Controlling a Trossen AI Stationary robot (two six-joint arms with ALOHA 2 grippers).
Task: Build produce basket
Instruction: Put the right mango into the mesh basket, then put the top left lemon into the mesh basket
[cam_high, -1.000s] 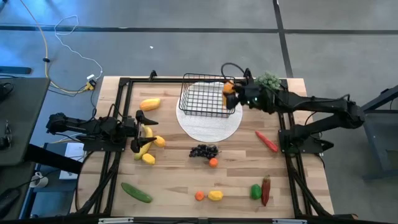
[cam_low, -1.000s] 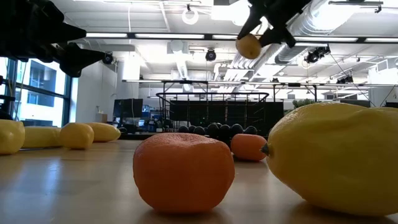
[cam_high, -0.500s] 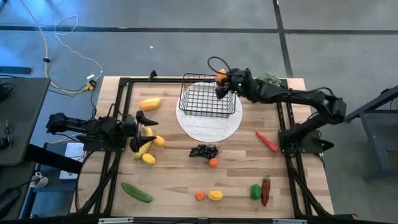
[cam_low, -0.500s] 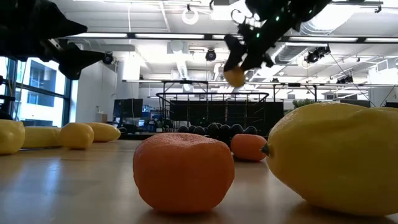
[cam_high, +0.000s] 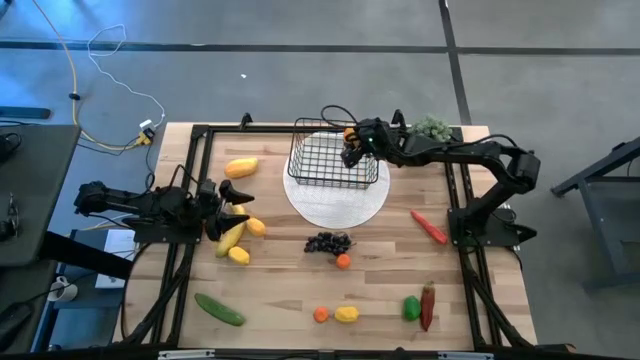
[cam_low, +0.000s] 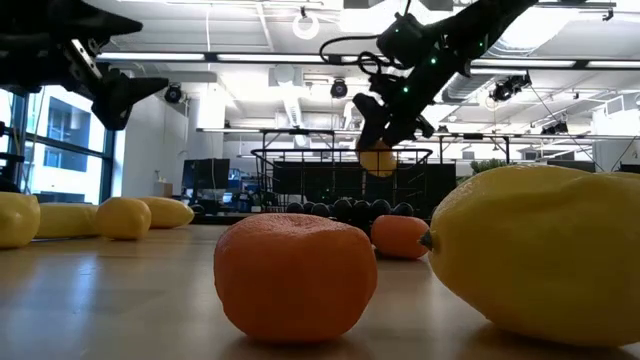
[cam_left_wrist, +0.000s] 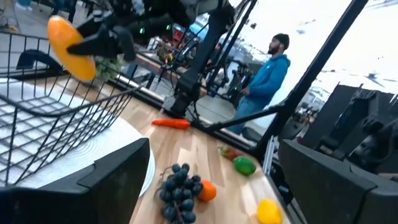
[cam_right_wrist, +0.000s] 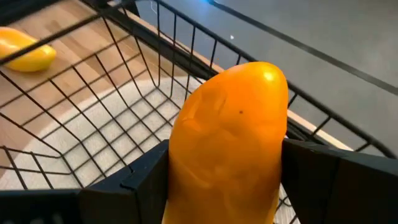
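- The surface (cam_high: 290, 290), in the middle of the high view, has fruit spread around, waiting to be picked up.
- The basket (cam_high: 335, 160) sits on a white plate (cam_high: 335, 205), upper middle.
- The right gripper (cam_high: 352, 148) squeezes an orange mango (cam_right_wrist: 227, 155) over the basket, likely to drop it in.
- The left gripper (cam_high: 232, 193), at the left, is wide open and holds nothing, over a banana (cam_high: 230, 237).

Both arms (cam_high: 470, 152) dark, slim, jointed. Black cable loop behind right gripper (cam_high: 350, 152) fingers; green lights there. Fingers (cam_right_wrist: 124, 190) matte black, blocky.
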